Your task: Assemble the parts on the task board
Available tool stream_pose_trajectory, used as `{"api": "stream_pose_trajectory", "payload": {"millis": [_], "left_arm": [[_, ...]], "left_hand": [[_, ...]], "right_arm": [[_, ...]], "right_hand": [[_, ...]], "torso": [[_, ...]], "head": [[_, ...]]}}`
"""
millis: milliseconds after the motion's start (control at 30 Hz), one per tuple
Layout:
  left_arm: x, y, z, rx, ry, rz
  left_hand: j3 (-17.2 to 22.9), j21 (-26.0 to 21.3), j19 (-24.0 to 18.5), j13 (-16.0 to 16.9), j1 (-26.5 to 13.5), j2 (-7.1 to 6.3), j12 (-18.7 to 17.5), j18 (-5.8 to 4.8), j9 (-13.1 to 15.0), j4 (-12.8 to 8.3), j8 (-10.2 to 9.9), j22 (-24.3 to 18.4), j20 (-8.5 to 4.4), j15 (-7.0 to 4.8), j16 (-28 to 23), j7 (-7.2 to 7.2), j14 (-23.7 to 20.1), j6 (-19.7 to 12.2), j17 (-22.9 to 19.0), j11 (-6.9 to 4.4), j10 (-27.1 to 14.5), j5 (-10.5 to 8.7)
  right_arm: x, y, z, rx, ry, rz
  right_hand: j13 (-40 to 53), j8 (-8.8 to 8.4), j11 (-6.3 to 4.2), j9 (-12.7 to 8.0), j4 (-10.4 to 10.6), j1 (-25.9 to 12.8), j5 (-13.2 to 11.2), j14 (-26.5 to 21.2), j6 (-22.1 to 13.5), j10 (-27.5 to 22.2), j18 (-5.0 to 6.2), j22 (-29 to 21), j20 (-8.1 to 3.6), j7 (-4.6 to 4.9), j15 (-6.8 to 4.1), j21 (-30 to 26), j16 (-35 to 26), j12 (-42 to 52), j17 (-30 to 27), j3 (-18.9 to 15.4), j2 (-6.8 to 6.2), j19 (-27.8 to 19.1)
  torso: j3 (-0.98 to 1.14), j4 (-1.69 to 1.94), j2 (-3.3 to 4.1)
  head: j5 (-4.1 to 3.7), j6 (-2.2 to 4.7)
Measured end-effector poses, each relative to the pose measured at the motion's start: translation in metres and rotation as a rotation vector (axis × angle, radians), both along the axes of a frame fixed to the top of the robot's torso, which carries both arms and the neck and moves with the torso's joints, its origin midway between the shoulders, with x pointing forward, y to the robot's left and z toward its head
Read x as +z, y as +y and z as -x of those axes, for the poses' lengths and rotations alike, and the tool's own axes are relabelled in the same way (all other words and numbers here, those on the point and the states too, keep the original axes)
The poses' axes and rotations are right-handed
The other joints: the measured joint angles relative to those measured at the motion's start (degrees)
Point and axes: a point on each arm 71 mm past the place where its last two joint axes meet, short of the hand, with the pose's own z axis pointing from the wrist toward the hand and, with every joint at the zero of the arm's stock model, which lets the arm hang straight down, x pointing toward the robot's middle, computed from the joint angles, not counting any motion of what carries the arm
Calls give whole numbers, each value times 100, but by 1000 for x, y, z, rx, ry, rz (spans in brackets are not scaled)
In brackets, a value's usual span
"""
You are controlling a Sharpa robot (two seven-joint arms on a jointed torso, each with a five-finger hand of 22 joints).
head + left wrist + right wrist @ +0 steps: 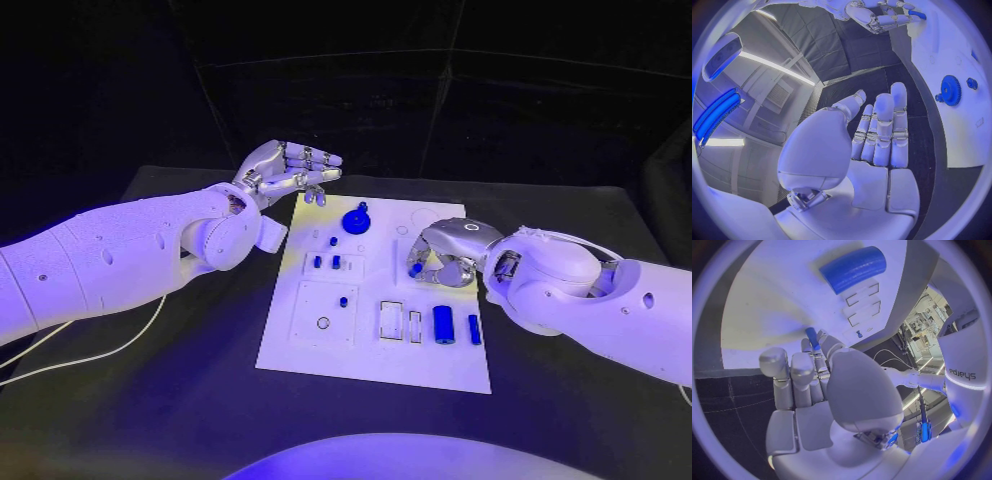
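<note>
One small blue peg sits pinched in the right hand fingers; light, rigid, slippery, best gripped mid-shaft. The left hand hovers open, holding nothing.

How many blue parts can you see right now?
About 9: gear and small knob at the task board's far end; three small pegs mid-board; a tiny one nearer; cylinder and thin bar at its near right; one peg in the right hand. That hand may hide more.

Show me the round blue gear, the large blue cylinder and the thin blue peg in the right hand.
Round blue gear [356, 219], head view, its face.
Large blue cylinder [854, 269], right wrist view, its side.
Thin blue peg [812, 338], right wrist view, its shaft.
</note>
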Motion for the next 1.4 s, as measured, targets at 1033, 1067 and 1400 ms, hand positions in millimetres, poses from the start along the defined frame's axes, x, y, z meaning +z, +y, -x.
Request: {"api": "stream_pose_trajectory", "payload": {"millis": [1033, 1067, 1400], "left_arm": [[-1, 1, 0, 2, 3, -1], [-1, 1, 0, 2, 3, -1], [-1, 0, 0, -1, 4, -1]], "left_hand": [[0, -22, 0, 0, 0, 0, 39, 0, 0, 0, 0, -7, 0, 0, 0, 0, 0, 0, 0, 0, 0, 0], [0, -22, 0, 0, 0, 0, 39, 0, 0, 0, 0, -7, 0, 0, 0, 0, 0, 0, 0, 0, 0, 0], [0, -22, 0, 0, 0, 0, 39, 0, 0, 0, 0, -7, 0, 0, 0, 0, 0, 0, 0, 0, 0, 0]], "right_arm": [[29, 2, 15, 6, -83, -162], [31, 3, 16, 12, -84, -174], [40, 51, 28, 128, -57, -295]], "right_hand": [[2, 18, -40, 0, -88, 84, -166, -1, 310, 387, -94, 355, -76, -22, -40, 261, 277, -285, 237, 773, 33, 171], [2, 18, -40, 0, -92, 84, -166, -1, 310, 387, -94, 355, -76, -22, -40, 261, 277, -286, 237, 777, 33, 171], [1, 15, -19, -3, -110, 84, -139, -1, 321, 407, -93, 355, -76, -10, -40, 261, 276, -317, 237, 795, 32, 171]], "torso": [[2, -7, -10], [1, -7, -10], [-7, 2, -4]], "head": [[-19, -2], [-20, 1], [22, -4]]}}
